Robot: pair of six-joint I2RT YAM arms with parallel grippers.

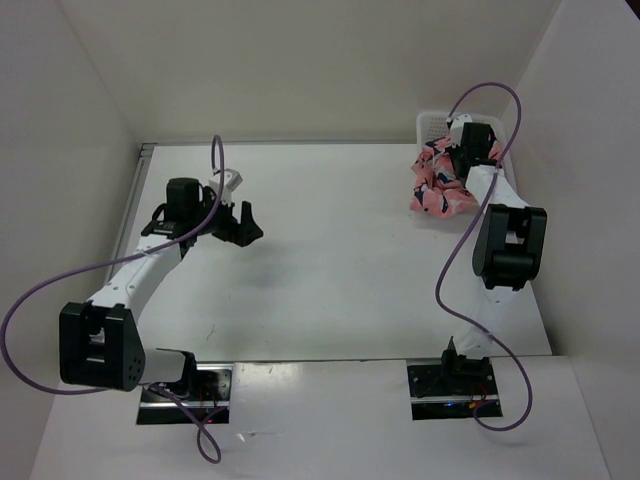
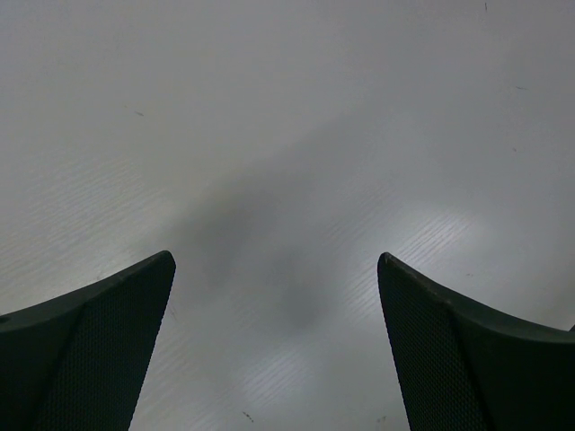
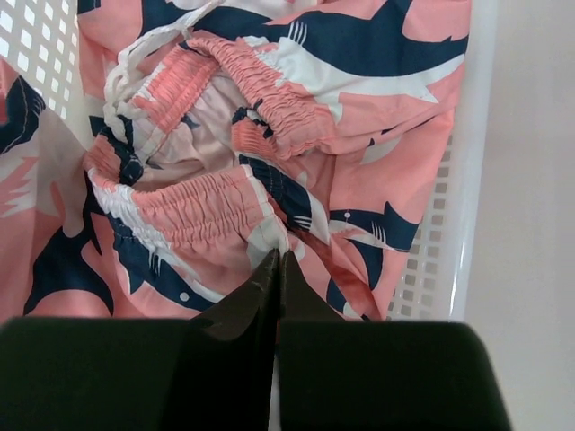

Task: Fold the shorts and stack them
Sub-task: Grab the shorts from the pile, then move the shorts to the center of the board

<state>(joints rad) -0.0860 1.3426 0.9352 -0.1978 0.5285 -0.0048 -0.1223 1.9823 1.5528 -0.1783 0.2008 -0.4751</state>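
Note:
The salmon-pink shorts [image 1: 440,187] with navy-and-white shark shapes lie bunched at the far right, spilling from the white mesh basket [image 1: 432,121] onto the table. In the right wrist view the shorts [image 3: 198,206] fill the basket [image 3: 446,224], with the gathered waistband and white drawstring [image 3: 121,76] uppermost. My right gripper [image 3: 278,257] is shut, its tips just above the cloth by the waistband; from above it [image 1: 458,163] sits over the pile. My left gripper [image 1: 246,224] is open and empty over bare table at the left, and it also shows in the left wrist view [image 2: 277,260].
White walls enclose the table on the left, back and right. The basket stands in the far right corner against the wall. Purple cables loop off both arms.

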